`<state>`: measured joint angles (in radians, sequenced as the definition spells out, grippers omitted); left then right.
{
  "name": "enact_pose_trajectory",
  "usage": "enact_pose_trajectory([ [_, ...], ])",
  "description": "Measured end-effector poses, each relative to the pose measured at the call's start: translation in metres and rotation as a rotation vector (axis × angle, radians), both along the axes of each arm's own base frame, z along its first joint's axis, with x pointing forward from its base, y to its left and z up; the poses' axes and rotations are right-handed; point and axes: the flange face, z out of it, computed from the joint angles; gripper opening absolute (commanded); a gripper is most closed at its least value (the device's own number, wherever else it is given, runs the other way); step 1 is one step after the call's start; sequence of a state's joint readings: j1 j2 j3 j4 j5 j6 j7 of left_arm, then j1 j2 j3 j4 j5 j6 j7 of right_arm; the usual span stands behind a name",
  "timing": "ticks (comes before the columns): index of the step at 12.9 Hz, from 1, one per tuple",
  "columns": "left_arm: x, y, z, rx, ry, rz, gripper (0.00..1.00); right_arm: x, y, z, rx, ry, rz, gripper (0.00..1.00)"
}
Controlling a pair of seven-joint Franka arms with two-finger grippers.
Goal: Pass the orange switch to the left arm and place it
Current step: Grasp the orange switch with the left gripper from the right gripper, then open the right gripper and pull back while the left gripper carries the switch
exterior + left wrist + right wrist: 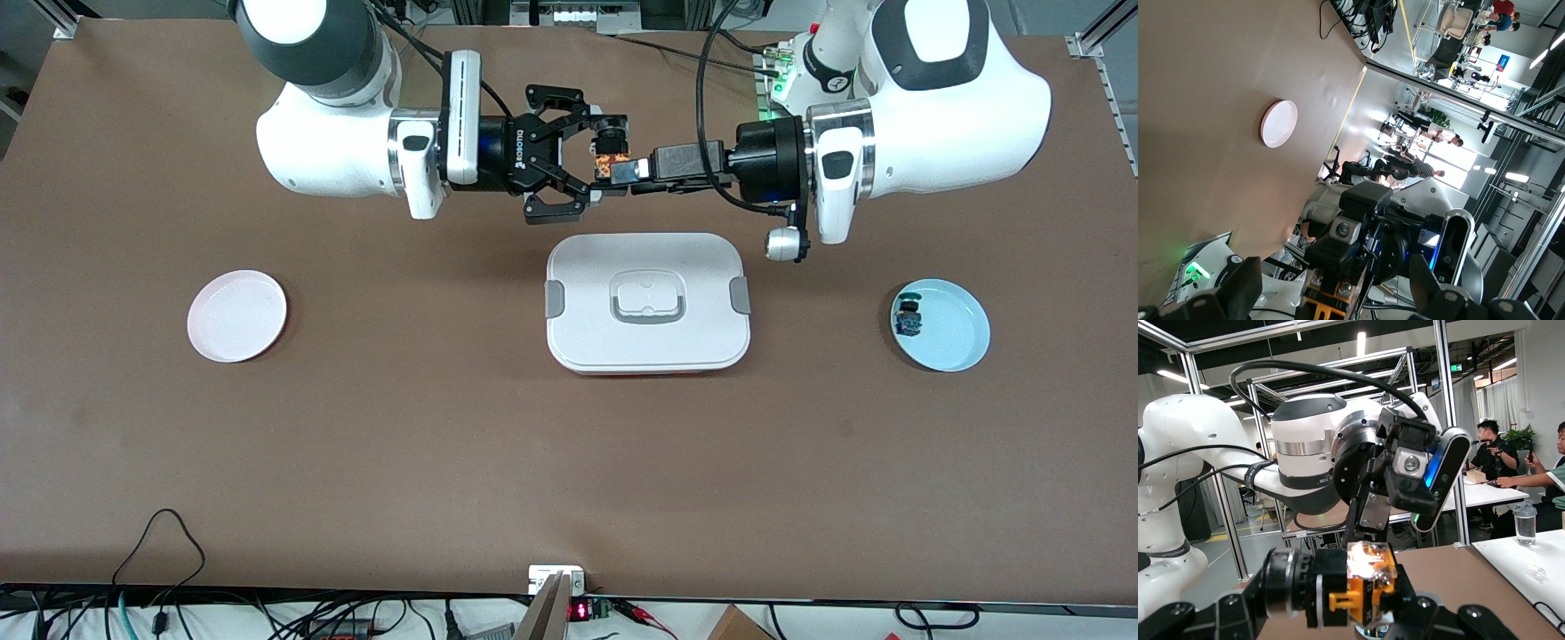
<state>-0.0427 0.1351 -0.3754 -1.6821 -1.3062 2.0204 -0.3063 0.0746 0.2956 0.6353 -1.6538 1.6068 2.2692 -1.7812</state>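
Standing by the table, nearest thing first:

Box (647,302): white, lid on, grey clips, mid-table, nearest the front cam of the task things. Red base edge shows at its near side.

Pink plate (237,316): toward left arm's end of the table, bare. Also seen in left wrist view (1279,123).

Blue plate (941,324): toward right arm's end; small switch w/ blue-green parts (909,316) sits on it near the rim.

Orange switch (609,166): up in the air, over the table just past the box's top edge, between the two grippers. Right wrist view shows it close up (1368,583), orange cap lit.

Left gripper (620,172): horizontal, fingers spread wide either side of the orange switch, not yet clamped.

Right gripper (594,165): horizontal, facing the left one, fingers closed on the switch.

Arms: both reach in level from their bases and meet mid-table above the box's top edge.
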Motion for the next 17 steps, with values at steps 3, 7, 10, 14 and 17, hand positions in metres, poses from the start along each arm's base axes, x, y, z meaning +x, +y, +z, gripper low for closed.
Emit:
enact_pose_trajectory([
  [3,-0.001,-0.001,0.0,-0.001,0.005,-0.008,0.48,-0.001,0.001,0.0,-0.001,0.0,0.0,0.0],
  [7,-0.001,0.003,0.0,-0.006,0.008,-0.027,0.0,-0.002,0.003,0.0,0.008,0.008,0.001,0.0],
  [10,-0.001,0.012,-0.001,-0.016,0.03,-0.067,0.0,-0.009,0.012,0.001,0.01,0.013,0.002,0.0],
  [14,0.001,0.021,-0.001,-0.024,0.042,-0.082,0.0,-0.012,0.015,0.001,0.007,0.012,-0.002,1.0],
  [17,0.01,0.048,-0.001,-0.029,0.051,-0.064,0.0,-0.003,0.005,-0.003,0.001,0.016,-0.022,1.0],
])
